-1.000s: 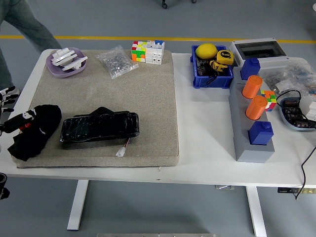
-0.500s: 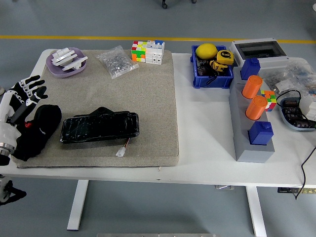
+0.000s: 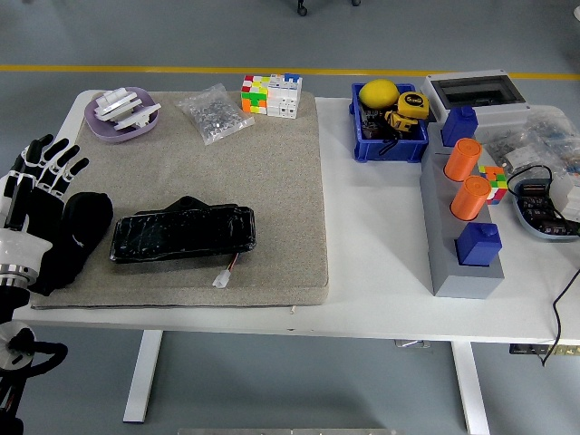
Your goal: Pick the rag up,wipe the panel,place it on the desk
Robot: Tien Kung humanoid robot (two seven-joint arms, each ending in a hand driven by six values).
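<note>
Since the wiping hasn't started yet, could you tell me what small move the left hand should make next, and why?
Probably lower the left hand onto the black rag and close its fingers around it. The fingers are spread and hold nothing, the hand overlaps the rag's left edge, and the rag lies bunched on the mat just left of the black panel.

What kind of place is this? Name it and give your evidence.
Probably a robotics lab or workshop test bench. A white table stands on a grey floor with a yellow line, and holds a blue parts bin with a tape measure, a grey fixture with orange cylinders, and loose electronics.
</note>
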